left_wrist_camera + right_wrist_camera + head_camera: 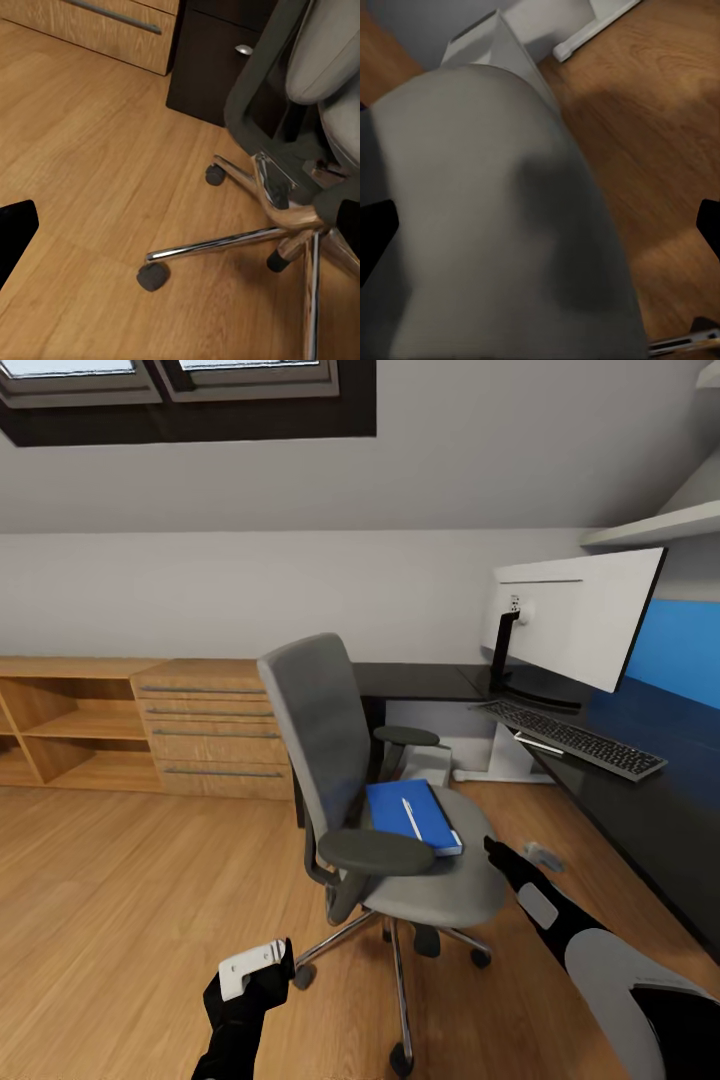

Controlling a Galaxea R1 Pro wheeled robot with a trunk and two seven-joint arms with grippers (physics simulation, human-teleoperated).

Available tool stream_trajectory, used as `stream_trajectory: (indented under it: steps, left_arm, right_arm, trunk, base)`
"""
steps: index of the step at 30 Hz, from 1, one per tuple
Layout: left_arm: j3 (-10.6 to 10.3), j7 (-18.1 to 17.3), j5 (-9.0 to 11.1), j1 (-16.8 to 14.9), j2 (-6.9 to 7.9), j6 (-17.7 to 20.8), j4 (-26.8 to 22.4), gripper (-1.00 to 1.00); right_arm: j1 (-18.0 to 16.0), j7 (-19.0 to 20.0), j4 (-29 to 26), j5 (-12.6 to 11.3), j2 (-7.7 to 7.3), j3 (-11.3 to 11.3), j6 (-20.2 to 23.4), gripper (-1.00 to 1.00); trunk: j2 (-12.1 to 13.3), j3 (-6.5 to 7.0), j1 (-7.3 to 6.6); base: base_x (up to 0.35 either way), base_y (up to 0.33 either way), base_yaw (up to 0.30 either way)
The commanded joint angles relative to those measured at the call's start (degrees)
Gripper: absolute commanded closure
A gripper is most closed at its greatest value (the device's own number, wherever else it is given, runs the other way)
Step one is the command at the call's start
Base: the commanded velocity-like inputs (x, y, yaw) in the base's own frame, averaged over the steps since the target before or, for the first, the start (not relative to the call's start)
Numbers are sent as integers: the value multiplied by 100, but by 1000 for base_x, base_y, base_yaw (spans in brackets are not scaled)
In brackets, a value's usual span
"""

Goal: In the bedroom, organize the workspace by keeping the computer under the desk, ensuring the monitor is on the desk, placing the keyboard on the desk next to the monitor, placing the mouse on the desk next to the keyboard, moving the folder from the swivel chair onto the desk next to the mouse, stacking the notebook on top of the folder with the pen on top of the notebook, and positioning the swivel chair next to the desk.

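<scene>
The grey swivel chair (pixel 400 840) stands on the wood floor in front of the black desk (pixel 660 800). On its seat lies the blue folder (pixel 425 805) with the white pen (pixel 411 818) on top. The monitor (pixel 580 615) and the keyboard (pixel 580 740) are on the desk. The pale computer (pixel 499 45) stands under it. My right gripper (pixel 492 847) is open just beside the seat's edge (pixel 495 225). My left gripper (pixel 285 952) hangs low and open near the chair's chrome base (pixel 285 217). The mouse is out of view.
A light wood cabinet (pixel 215 725) with drawers and open shelves lines the back wall at left. Dark desk drawers (pixel 217 67) stand behind the chair base. Open wood floor (pixel 120 900) stretches to the left. A shelf (pixel 660 525) hangs above the monitor.
</scene>
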Motion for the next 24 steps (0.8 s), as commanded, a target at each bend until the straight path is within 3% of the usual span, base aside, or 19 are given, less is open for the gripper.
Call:
stream_trajectory:
  steps: [1, 10, 20, 24]
  left_arm:
    - [-7, 31, 34, -1, 0, 21, -11, -100]
    - [-4, 31, 33, -1, 0, 21, -11, -100]
    - [-4, 31, 32, -1, 8, 24, -9, -100]
    - [0, 22, 31, -1, 25, 29, -9, -100]
  right_arm:
    - [-4, 45, 8, -34, 1, -36, -11, -100]
    - [-4, 61, 9, -115, -36, -35, -3, -100]
    - [-4, 59, -12, -120, -42, -36, -4, -100]
    - [-4, 53, -18, -122, -39, -41, -2, -100]
  trunk:
    - [-44, -23, 22]
    - [-405, -184, 219]
    - [-418, -406, 245]
    - [-418, -406, 245]
  base:
    - [0, 0, 0]
    - [0, 0, 0]
    - [0, 0, 0]
    - [0, 0, 118]
